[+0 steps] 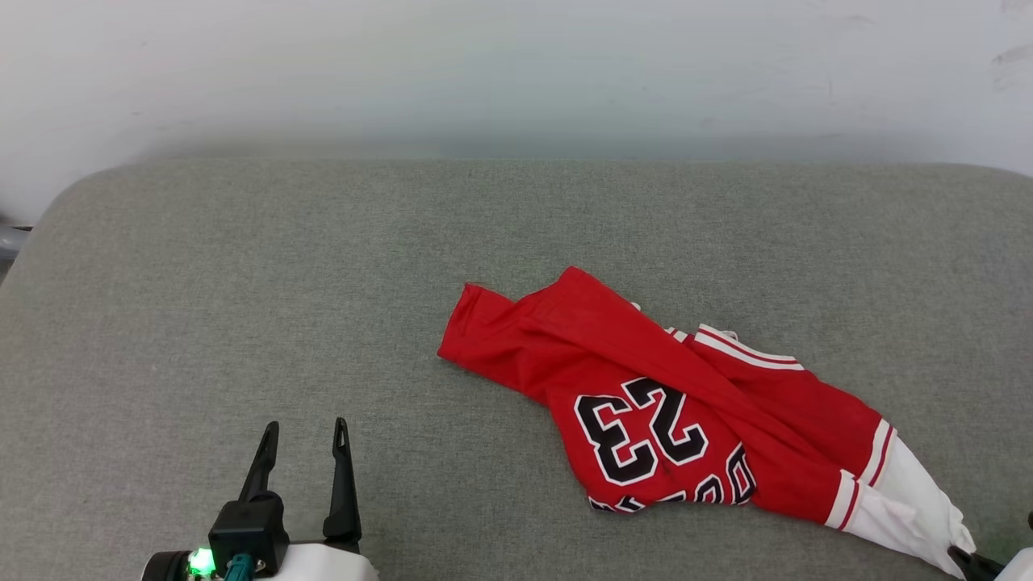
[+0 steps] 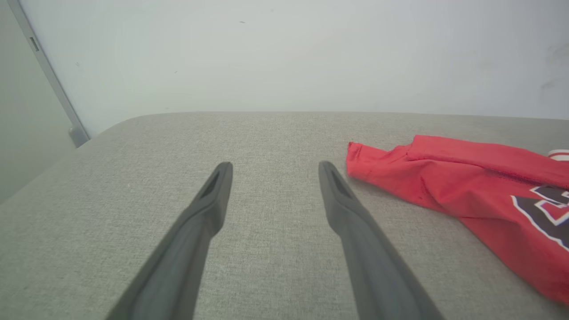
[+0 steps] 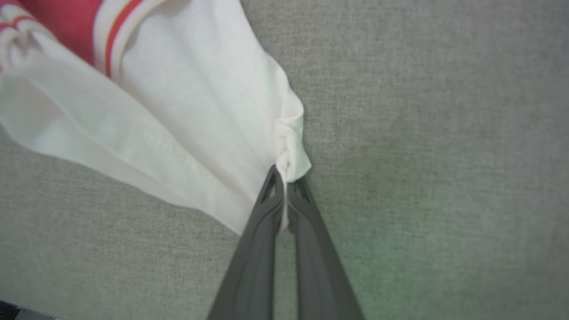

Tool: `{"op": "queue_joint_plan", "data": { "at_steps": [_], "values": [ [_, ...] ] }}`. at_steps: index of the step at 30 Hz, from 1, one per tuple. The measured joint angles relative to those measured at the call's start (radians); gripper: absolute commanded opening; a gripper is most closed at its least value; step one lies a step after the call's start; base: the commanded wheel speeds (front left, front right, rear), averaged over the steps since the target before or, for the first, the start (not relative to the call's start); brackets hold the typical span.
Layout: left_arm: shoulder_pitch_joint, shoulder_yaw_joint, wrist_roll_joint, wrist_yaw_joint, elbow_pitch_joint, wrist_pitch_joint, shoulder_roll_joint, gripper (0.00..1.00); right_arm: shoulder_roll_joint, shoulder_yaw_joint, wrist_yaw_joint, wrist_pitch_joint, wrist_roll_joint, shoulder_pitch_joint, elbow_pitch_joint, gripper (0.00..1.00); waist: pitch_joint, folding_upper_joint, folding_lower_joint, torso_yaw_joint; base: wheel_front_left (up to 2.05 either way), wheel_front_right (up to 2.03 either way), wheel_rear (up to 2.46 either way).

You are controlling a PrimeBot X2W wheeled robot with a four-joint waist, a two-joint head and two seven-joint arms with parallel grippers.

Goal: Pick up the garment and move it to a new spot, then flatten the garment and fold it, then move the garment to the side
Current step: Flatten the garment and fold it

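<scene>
- The grey upholstered surface (image 1: 242, 282) lies bare over its left half and along the far edge, so there is open passage there.
- The garment (image 1: 646, 387) (crumpled, lying slantwise) takes up the right-centre.
- The wall (image 1: 516, 73) closes off the far side.

Left claw (image 1: 307, 424): dark tapered fingers (image 1: 343, 480), green light (image 1: 199, 560), possibly teal cable (image 1: 239, 568).

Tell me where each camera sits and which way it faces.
Head view: from the head, down at the grey cushion and the garment; left gripper at lower left.
Left wrist view: along its open fingers, across the cushion toward the wall.
Right wrist view: down onto the cushion; right gripper shut on the white sleeve.
Shared: all three show the garment.
</scene>
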Motion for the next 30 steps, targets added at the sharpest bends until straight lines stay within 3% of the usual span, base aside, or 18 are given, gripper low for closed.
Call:
{"op": "queue_joint_plan", "data": {
  "at_steps": [5, 6, 7, 15, 22, 26, 30],
  "values": [
    [0.0, 0.002, -0.001, 0.0, 0.003, 0.0, 0.0, 1.0, 0.03, -0.023, 0.0, -0.046, -0.007, 0.008, 0.03, 0.0, -0.004, 0.0, 0.0, 0.009, 0.0, 0.0, 0.0],
    [0.001, 0.003, -0.001, 0.0, 0.004, 0.0, 0.0, 1.0, 0.033, -0.034, 0.0, -0.063, -0.009, 0.008, 0.03, 0.32, -0.006, 0.0, 0.0, 0.01, 0.0, 0.0, 0.0],
    [0.002, 0.002, -0.001, 0.001, 0.004, 0.0, 0.0, 1.0, 0.037, -0.045, 0.0, -0.083, -0.016, 0.005, 0.026, 1.0, -0.009, 0.0, 0.0, 0.01, 0.0, 0.0, 0.0],
    [0.011, 0.008, 0.004, 0.0, 0.002, 0.0, 0.0, 1.0, -0.008, -0.18, 0.0, -0.127, -0.058, -0.053, -0.174, 1.0, -0.037, 0.0, 0.0, 0.013, 0.0, 0.0, 0.0],
    [0.018, 0.008, 0.007, -0.005, -0.007, 0.0, 0.0, 1.0, -0.021, -0.29, 0.0, -0.035, -0.144, -0.103, -0.424, 1.0, -0.044, 0.0, 0.0001, 0.03, 0.0, 0.0, 0.0],
    [0.016, 0.006, 0.007, -0.008, -0.01, 0.0, 0.0, 1.0, -0.015, -0.262, 0.0, 0.078, -0.183, -0.181, -0.546, 1.0, -0.034, 0.0, 0.0001, 0.042, 0.0, 0.0, 0.0],
    [0.0, -0.002, 0.01, -0.009, -0.015, 0.0, 0.0, 1.0, -0.019, -0.16, 0.0, 0.211, -0.186, -0.285, -0.624, 1.0, -0.012, 0.0, 0.0001, 0.057, 0.0, 0.0, 0.0]
  ]
}}
